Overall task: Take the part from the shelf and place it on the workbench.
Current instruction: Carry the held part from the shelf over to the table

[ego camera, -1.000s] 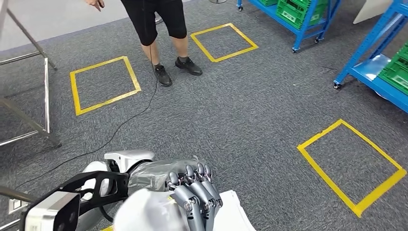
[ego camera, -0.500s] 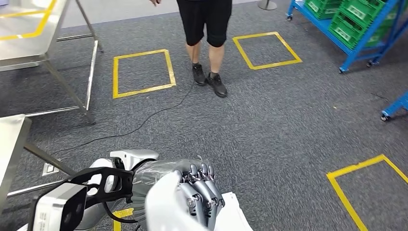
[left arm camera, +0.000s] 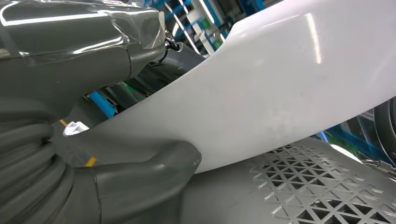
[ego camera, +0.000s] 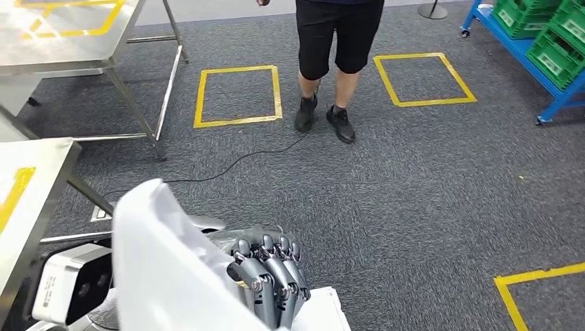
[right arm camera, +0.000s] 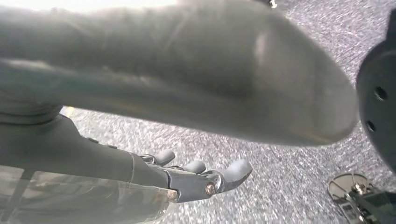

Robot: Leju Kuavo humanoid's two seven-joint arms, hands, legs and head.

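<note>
1. The whole view has swung round since a second ago – the camera turned, so the bench (ego camera: pixel 41 172) now shows at the left.
2. The white part (ego camera: pixel 165 269) is off the shelf. The left robot hand (left arm camera: pixel 140 186) holds it.
3. Left to do – set it on the bench.
4. A person (ego camera: pixel 338 41) and a black cable (ego camera: pixel 234 164) are on the floor ahead.

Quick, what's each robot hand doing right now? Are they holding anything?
Left robot hand: gripping the white part.
Right robot hand: empty, held over the floor.
</note>
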